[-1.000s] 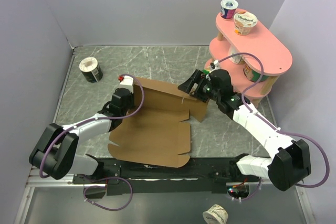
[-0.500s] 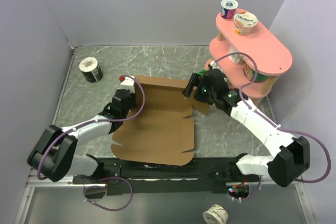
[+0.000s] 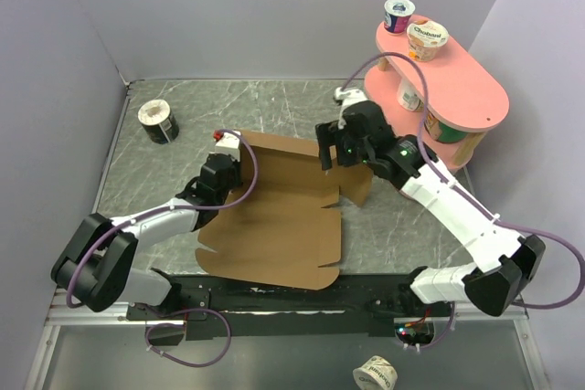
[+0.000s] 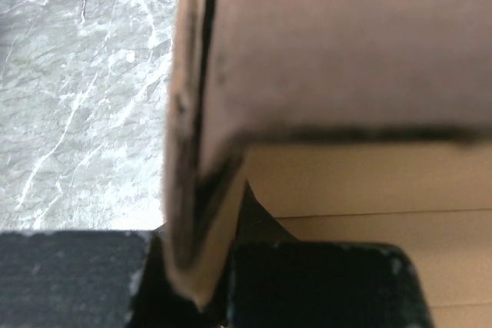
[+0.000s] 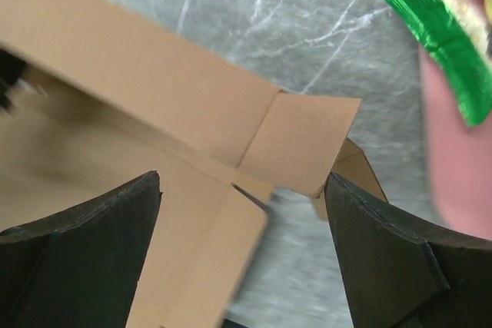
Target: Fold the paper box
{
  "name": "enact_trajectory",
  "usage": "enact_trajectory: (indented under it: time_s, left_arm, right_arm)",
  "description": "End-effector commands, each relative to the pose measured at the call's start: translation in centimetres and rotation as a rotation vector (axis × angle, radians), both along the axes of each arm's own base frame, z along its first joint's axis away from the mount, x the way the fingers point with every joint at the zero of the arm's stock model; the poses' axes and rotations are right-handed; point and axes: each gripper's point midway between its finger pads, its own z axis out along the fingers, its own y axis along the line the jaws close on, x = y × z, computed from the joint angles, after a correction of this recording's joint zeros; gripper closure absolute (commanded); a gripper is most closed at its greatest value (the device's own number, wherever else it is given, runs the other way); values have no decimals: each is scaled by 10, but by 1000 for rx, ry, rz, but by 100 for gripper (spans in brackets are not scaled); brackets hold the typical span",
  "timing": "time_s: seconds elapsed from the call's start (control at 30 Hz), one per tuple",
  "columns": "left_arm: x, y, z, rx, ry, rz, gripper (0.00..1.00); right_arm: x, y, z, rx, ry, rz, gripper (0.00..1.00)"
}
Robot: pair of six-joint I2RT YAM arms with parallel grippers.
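Observation:
The paper box [image 3: 274,226] is a brown cardboard sheet lying mostly flat in mid-table, with its rear panel [image 3: 283,154] tilted up. My left gripper [image 3: 223,167] is shut on the box's left rear flap. In the left wrist view the flap's edge [image 4: 192,213] sits pinched between the two dark fingers [image 4: 315,286]. My right gripper [image 3: 331,147] hovers open over the box's right rear corner. In the right wrist view its fingers [image 5: 384,251] stand wide apart above a small side flap [image 5: 300,144], holding nothing.
A pink three-tier shelf [image 3: 457,89] stands at the back right, close to the right arm, with two yogurt cups [image 3: 398,15] on top and a green packet [image 5: 450,44] on a lower tier. A cup [image 3: 158,121] lies at the back left. Walls enclose the table.
The right gripper has lifted off the box's right flap and hovers over the rear corner. The box and the left gripper shifted slightly right.

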Motion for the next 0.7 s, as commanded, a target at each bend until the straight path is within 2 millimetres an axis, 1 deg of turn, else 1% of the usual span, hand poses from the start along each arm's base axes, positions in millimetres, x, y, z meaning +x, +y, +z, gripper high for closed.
enact_trajectory:
  time_s: [0.0,0.03,0.07,0.1,0.13,0.17,0.2,0.23,0.27,0.3,0.37,0.4,0.43,0.47,0.53,0.57,0.63,0.67]
  left_arm:
    - [9,-9,17,-29,-33,-3,99]
    - [9,-9,18,-31,-35,-3,99]
    - [9,-9,18,-31,-35,-4,99]
    - [9,-9,18,-29,-36,-3,99]
    - [9,-9,17,-31,-34,-4,99]
    - [9,-9,18,-31,-37,-5,99]
    - [9,-9,17,-29,-34,-5,99]
    - [9,-9,17,-29,-34,-5,99]
    - [10,-9,18,-30,-34,-3,99]
    - [10,-9,18,-30,-34,-3,99]
    - [10,-9,17,-29,-31,-4,99]
    - [10,-9,18,-30,-33,-4,99]
    - [10,-9,17,-28,-32,-3,99]
    - [10,-9,17,-28,-32,-1,99]
    - [11,-9,16,-27,-29,1,99]
    - [11,-9,17,-27,-31,0,99]
    - [11,-10,17,-28,-32,-1,99]
    - [11,-10,17,-28,-32,-1,99]
  right_arm:
    - [-4,-5,-4,-285,-34,86,7]
    - [-5,-4,-6,-310,-34,89,7]
    - [-2,-7,-5,-344,-58,67,7]
    - [-6,-2,-7,-374,-76,91,7]
    - [-6,-2,-5,-386,-94,79,6]
    - [-6,-5,-1,-418,-121,85,5]
    - [-3,-11,5,-459,-157,54,4]
    - [-5,-9,8,-470,-179,61,3]
    - [-7,-12,15,-476,-205,56,3]
    - [-4,-16,23,-503,-247,33,3]
    - [-8,-16,34,-503,-294,34,2]
    - [-9,-16,35,-521,-304,51,2]
    - [-12,-9,34,-498,-305,92,2]
    - [-14,-5,33,-489,-306,121,2]
    - [-18,3,16,-490,-267,184,1]
    - [-17,7,4,-509,-239,199,1]
    - [-17,6,-14,-546,-189,201,2]
    - [-14,6,-25,-579,-167,195,3]
